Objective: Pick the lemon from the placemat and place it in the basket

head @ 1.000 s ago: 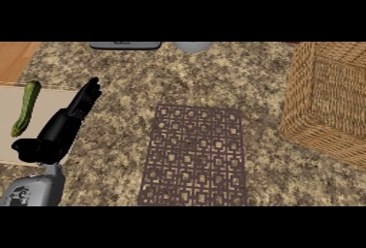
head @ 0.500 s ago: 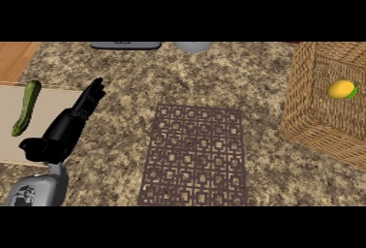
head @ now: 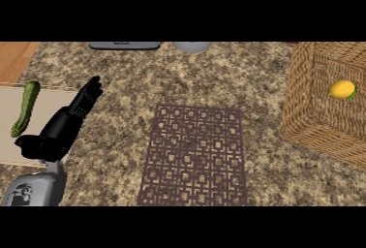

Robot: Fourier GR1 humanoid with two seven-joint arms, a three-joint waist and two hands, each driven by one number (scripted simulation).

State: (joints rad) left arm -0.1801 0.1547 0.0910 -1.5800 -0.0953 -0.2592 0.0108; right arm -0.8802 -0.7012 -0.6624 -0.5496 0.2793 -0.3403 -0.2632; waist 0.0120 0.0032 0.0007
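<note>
Lemon (head: 343, 89) sits inside the basket (head: 297, 111) at the desk's right side, well apart from the placemat (head: 194, 155) mid-desk, which has no lemon on it. So the placing looks done, imo. L hand (head: 70, 118) rests at the left, fingers straight and relaxed, holding nothing, partly over the board (head: 53, 97) w/ the cucumber (head: 25, 109). R hand shows nowhere. Lemon seems to lie near a basket wall, though whether it touches the weave is hard to say from this angle. To finish well: take any arm away high over the rim, no brushing the basket, & leave the L hand parked.
</note>
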